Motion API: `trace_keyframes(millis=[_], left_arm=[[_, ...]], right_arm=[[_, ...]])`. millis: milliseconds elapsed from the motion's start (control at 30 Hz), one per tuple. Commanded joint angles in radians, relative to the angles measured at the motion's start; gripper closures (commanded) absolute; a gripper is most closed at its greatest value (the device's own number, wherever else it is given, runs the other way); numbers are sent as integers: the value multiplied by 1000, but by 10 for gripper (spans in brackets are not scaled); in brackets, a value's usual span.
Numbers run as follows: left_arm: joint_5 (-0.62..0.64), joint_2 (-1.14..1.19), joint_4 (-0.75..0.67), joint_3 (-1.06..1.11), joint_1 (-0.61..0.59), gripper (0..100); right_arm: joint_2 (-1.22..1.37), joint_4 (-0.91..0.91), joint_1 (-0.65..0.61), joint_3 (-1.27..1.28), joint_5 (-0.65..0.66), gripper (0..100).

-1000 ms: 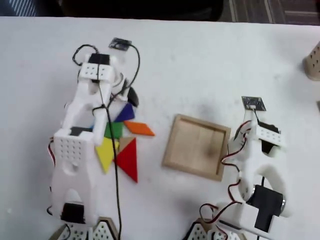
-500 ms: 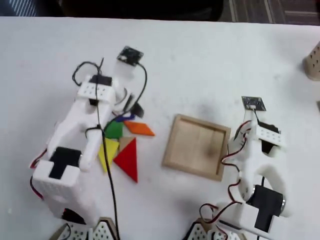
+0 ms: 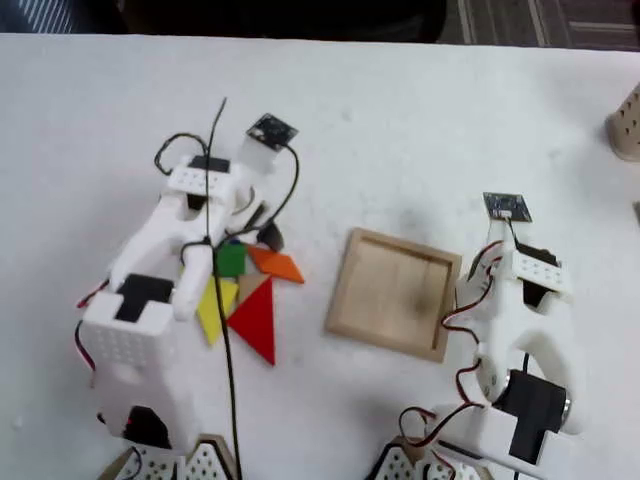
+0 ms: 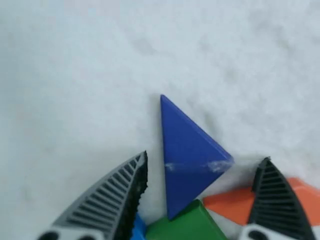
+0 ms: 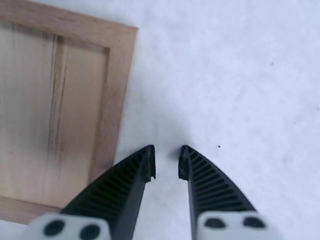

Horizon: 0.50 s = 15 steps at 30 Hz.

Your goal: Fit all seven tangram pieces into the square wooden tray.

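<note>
Wooden tray (image 3: 339, 280): bare, 0 of 7 in.
My left gripper (image 4: 204, 159): wide, straddling the blue triangle (image 4: 187, 155), nothing gripped.
My right gripper (image 5: 166, 162): narrow gap, beside the tray.
Remaining: all 7 tangram pieces (image 3: 256, 318).

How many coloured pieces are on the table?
7, clustered beside the left arm: blue triangle, lighter blue piece, green square, orange piece, yellow triangle, red triangle, tan piece.

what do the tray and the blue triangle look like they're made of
The tray looks like bare light wood: grain streaks and a board seam show in its floor. The blue triangle could be painted wood or plastic, I cannot tell which: flat even colour, a smooth face, one pale scuff across it.
</note>
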Motion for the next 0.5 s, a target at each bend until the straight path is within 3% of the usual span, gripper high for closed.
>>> trace_keyframes(millis=[0,233,467], left_arm=[[-9,27,83,-121,-22,665],[2,120,133,-247,-22,679],[3,128,109,-261,21,873]], right_arm=[[-30,-5,-19,2,12,918],[-30,-5,-21,2,14,918],[-30,-5,-21,2,14,918]])
